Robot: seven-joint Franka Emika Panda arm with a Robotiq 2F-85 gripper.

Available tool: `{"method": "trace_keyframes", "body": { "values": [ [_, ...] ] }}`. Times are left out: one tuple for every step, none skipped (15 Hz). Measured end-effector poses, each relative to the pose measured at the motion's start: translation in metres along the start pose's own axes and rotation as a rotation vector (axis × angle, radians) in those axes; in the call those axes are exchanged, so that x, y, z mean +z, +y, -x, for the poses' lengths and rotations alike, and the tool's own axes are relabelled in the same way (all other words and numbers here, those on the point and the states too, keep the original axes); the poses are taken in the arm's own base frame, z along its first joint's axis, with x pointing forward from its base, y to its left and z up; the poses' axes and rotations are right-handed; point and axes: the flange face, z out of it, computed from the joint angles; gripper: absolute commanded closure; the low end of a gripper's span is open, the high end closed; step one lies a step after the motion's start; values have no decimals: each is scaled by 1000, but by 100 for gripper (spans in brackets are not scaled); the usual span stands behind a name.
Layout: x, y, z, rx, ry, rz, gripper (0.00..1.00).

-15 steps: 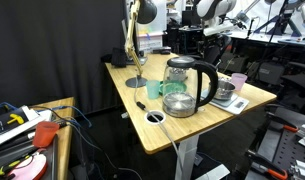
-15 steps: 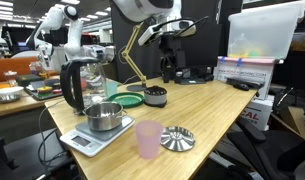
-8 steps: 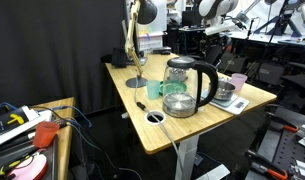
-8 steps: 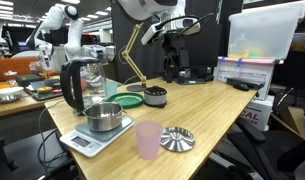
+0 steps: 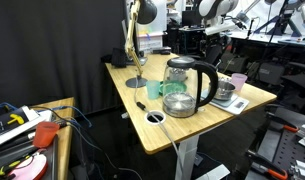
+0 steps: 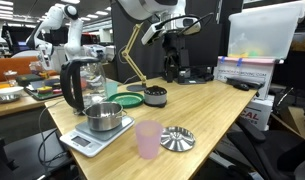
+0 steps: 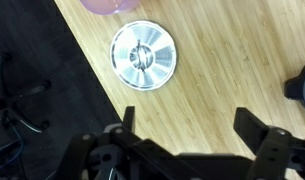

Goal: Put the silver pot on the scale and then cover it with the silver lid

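Hovering wide open and empty, the hand [image 7: 188, 132] looks down on the silver lid [image 7: 144, 56], flat on the counter [image 7: 227, 70] beside the pink cup [image 6: 148, 138] and, in the wrist view, left of the hand's centre line, while the silver pot [image 6: 105, 116] sits on the scale [image 6: 76, 142].

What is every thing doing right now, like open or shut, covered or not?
silver pot: on the scale, uncovered.
scale: flat on the table, under the pot.
silver lid: flat on the table, beside the pink cup.
pink cup: upright.
kettle: upright.
gripper: open, empty, above the lid.
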Motion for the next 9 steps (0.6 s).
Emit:
{"method": "trace_keyframes", "body": {
  "values": [
    [1, 1, 0, 11, -1, 1, 0],
    [3, 2, -1, 24, -4, 3, 0],
    [6, 5, -2, 34, -7, 5, 0],
    [9, 8, -3, 42, -13, 5, 0],
    [12, 12, -4, 50, -19, 4, 0],
    [16, 16, -5, 60, -28, 2, 0],
    [20, 20, -6, 73, -41, 0, 0],
    [24, 25, -5, 83, -66, -7, 0],
    [26, 30, -5, 91, -89, -17, 0]
  ]
}}
